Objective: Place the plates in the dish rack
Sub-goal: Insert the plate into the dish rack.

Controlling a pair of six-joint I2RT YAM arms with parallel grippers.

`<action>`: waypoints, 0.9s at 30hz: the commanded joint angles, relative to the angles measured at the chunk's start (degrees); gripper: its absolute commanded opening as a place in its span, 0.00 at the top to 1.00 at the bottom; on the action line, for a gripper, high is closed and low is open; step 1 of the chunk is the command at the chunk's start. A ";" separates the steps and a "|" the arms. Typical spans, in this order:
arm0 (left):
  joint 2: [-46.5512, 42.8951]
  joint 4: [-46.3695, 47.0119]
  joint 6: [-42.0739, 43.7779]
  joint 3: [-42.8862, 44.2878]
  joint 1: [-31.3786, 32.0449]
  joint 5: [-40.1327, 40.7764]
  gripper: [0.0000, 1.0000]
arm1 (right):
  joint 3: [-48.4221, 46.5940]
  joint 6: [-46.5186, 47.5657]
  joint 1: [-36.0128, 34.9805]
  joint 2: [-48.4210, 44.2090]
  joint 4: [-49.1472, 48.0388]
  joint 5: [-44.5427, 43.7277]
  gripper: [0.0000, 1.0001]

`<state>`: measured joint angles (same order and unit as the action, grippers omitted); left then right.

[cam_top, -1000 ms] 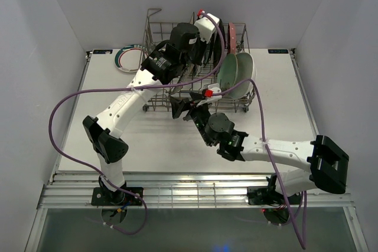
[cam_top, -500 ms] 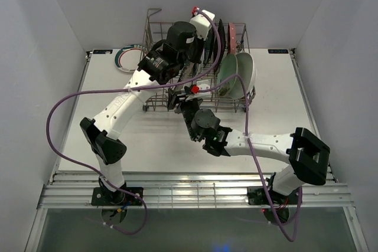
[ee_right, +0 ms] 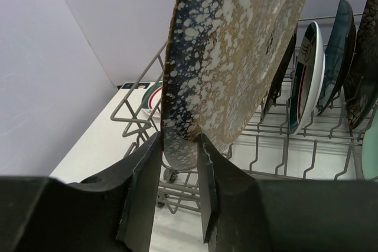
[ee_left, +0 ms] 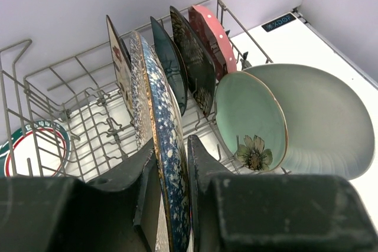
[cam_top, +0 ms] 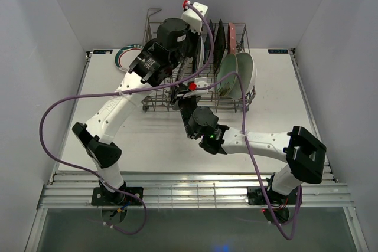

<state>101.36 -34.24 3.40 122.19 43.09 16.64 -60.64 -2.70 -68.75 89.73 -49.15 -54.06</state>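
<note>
Gripping the speckled grey plate by its rim, the left end effector has its jaws drawn in close, one finger on each face of the plate. The right end effector pinches the same plate in the same way, as its own wrist view shows.

The plate stands on edge, nearly upright, over the dish rack at left of centre in the left wrist view. To its right runs a row of racked plates: a teal one, a black floral one and a pink one. At lower right a mint plate leans on a white oval plate. Whether the speckled plate's bottom edge sits between tines cannot be told.

It looks like glazed ceramic, so probably stiff, fairly heavy, slick and easy to chip against wire or neighbouring plates. The rim is the only sensible hold, square across its thickness so that it cannot pivot. A rimmed plate waits on the bench at upper left.
</note>
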 commanded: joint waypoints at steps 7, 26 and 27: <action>-12.59 12.79 -0.23 0.68 0.15 -0.29 1.00 | -0.01 5.42 0.46 -1.66 -7.09 -3.85 0.92; -8.73 16.05 -8.67 0.68 0.15 -9.43 1.00 | 9.92 17.64 0.37 -11.16 -16.59 -8.78 0.92; -7.68 16.13 -8.93 1.11 0.15 -9.70 1.00 | 10.71 18.51 0.37 -11.68 -17.47 -8.95 0.92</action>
<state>96.23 -26.61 -6.81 117.30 43.46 9.58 -51.24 11.62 -69.80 81.78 -58.70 -55.70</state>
